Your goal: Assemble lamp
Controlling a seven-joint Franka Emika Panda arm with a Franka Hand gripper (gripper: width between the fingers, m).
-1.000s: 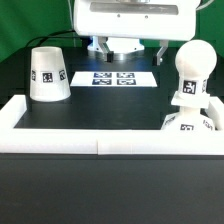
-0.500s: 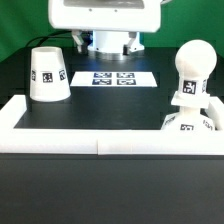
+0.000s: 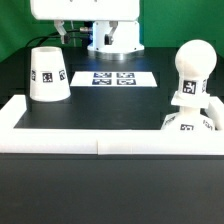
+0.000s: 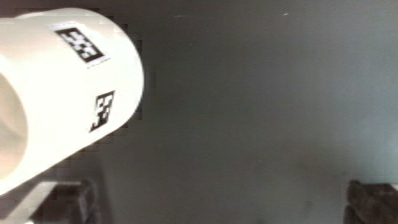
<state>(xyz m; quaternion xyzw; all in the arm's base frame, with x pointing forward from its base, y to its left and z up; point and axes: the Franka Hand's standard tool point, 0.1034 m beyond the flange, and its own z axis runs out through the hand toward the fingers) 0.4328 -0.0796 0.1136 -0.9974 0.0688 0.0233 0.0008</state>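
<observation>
Hovered off to the side of the shade (image 3: 47,74) at the worktop's (image 3: 110,110) exterior-view left with hand (image 4: 217,203) spread wide and empty, so could've easily tipped it coming down off-centre.

The white lamp shade (image 3: 47,75) stands on its wide end, far back on the exterior view's left. It has square tags on its side. The round white bulb (image 3: 195,72) sits upright on the squat base (image 3: 190,120), on the exterior view's right, near the front.
</observation>
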